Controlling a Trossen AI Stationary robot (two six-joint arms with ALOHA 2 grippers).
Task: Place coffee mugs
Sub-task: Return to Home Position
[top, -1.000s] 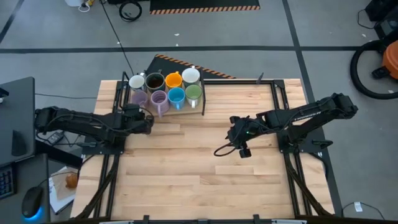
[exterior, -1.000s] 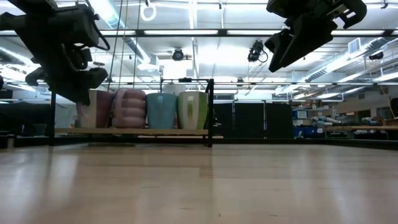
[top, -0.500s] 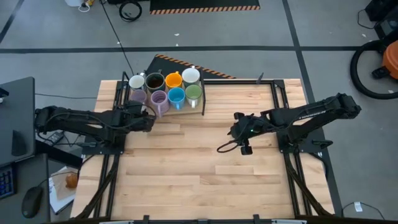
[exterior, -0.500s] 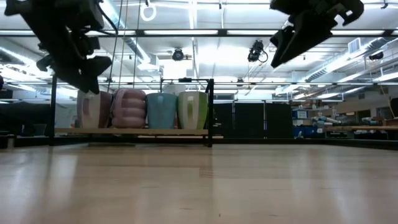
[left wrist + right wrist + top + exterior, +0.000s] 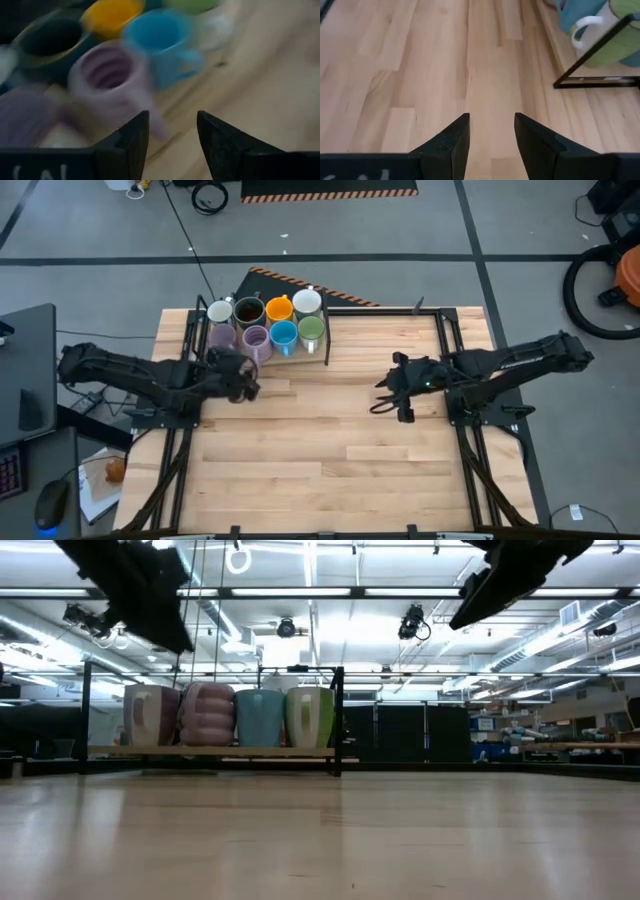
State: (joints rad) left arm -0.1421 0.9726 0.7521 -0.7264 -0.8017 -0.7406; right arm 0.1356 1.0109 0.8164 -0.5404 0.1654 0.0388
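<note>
Several coffee mugs stand in two rows in a black wire rack (image 5: pixel 326 340) at the table's far left. The far row holds a white (image 5: pixel 220 311), a dark brown (image 5: pixel 248 310), an orange (image 5: pixel 279 308) and a white mug (image 5: pixel 306 302). The near row holds two lavender mugs (image 5: pixel 222 335) (image 5: pixel 257 342), a blue (image 5: pixel 284 335) and a green one (image 5: pixel 311 329). My left gripper (image 5: pixel 250 388) (image 5: pixel 172 135) hangs open just on the near side of the lavender mug (image 5: pixel 110 82), with nothing between its fingers. Right of centre, my right gripper (image 5: pixel 388 386) (image 5: pixel 491 132) is open above bare wood.
The rack's wooden base (image 5: pixel 220 751) and its black corner post (image 5: pixel 338 720) stand on the table top. Black frame rails (image 5: pixel 445 340) run along the table's left and right sides. Bare wood (image 5: pixel 320 450) fills the middle and near part of the table.
My left gripper has risen and moved to the right, rolling as it went. The mugs have stayed in the rack. My right gripper has risen a little and pulled back toward the table's right edge.
</note>
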